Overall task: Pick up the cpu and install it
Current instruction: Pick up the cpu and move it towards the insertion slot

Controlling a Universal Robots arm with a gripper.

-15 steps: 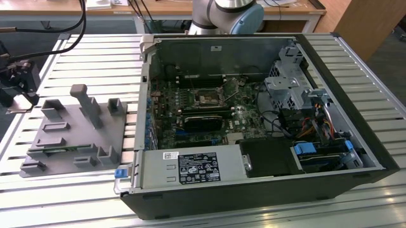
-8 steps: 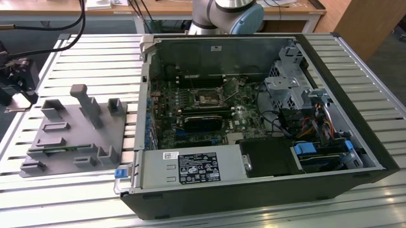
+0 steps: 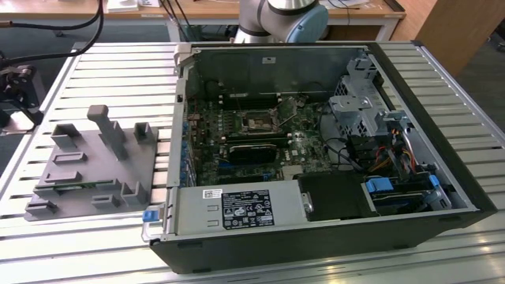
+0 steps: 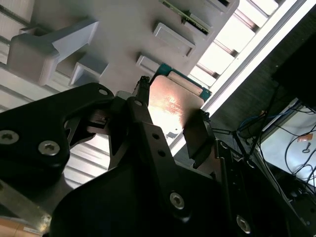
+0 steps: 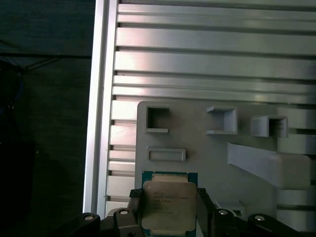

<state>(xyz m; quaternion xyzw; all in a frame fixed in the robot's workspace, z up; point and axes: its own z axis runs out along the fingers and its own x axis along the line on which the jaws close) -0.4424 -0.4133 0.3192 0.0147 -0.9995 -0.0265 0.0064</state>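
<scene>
In the first wrist view the cpu (image 5: 169,205) sits between the 2 black fingers (image 5: 134,198) of the gripper (image 5: 169,200). The fingers are clenched on its opposite edges, and its silvery top faces the camera. It is over one corner of the grey tray (image 5: 197,133), just beside a shallow rectangular pocket (image 5: 167,154). It is lifted well off the tray.

The second wrist view shows the same hold from below. The cpu (image 4: 173,106) is pinched between the fingers (image 4: 140,113), with the tray (image 4: 123,29) behind it.

In the exterior view the tray (image 3: 83,177) lies on the slatted metal worktop (image 3: 103,65) at the exterior view's left, beside the open computer case (image 3: 316,248). A green memory stick (image 3: 67,188) lies in the tray. The square socket (image 3: 259,121) on the motherboard is inside the case, well apart from the tray.
</scene>
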